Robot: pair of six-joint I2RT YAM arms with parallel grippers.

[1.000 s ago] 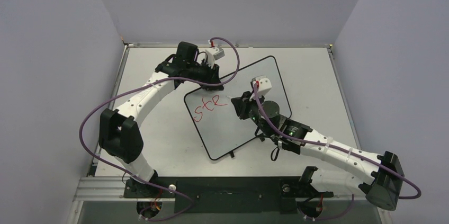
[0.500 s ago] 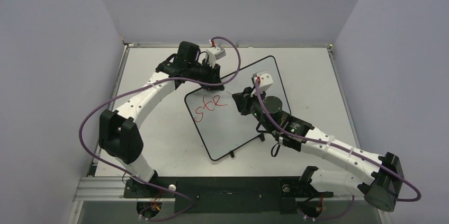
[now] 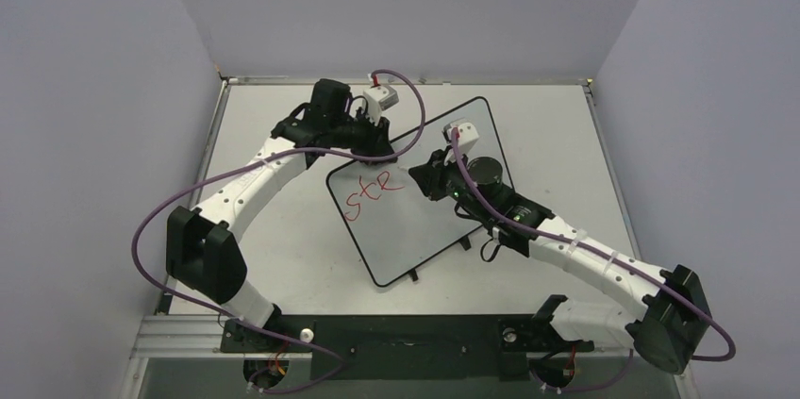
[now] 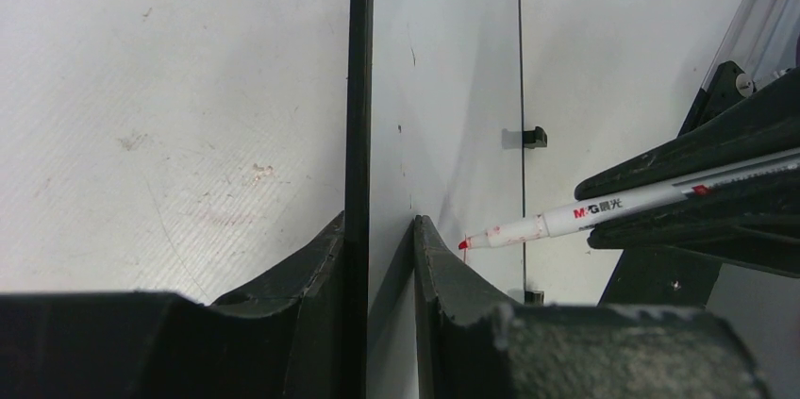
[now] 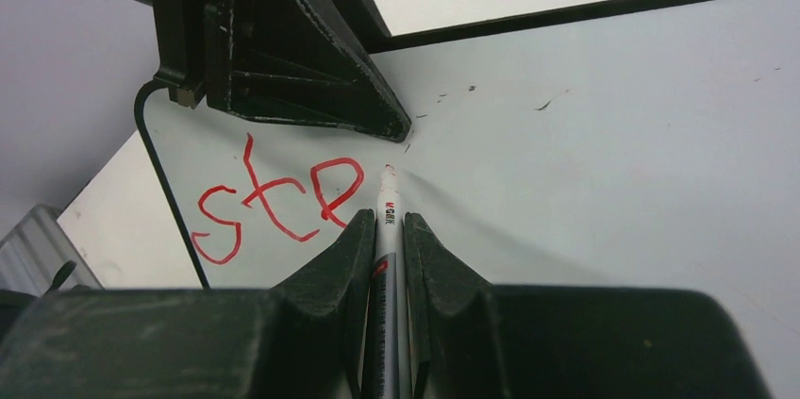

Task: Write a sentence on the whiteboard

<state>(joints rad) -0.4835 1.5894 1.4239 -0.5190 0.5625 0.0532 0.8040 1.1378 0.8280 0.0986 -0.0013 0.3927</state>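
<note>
The sentence (image 5: 278, 201) so far is three letters in red. It sits near the corner of the whiteboard (image 5: 613, 135) on the left arm's side, and the rest of the board's face is bare. Seen from above, the line of letters runs toward the right gripper (image 5: 388, 218), so the unwritten stretch lies on that gripper's own side of the last letter. Its jaws are pinched tight on a white marker (image 5: 387, 193), whose long axis runs straight out between the fingers. The tip sits just beside the last letter; whether it touches the surface cannot be told. The left gripper (image 4: 377, 226) straddles the board's black-framed edge just beyond the word, apparently clamped on it to steady it. The next stroke looks to be the right arm's alone, starting clear of the last letter.
</note>
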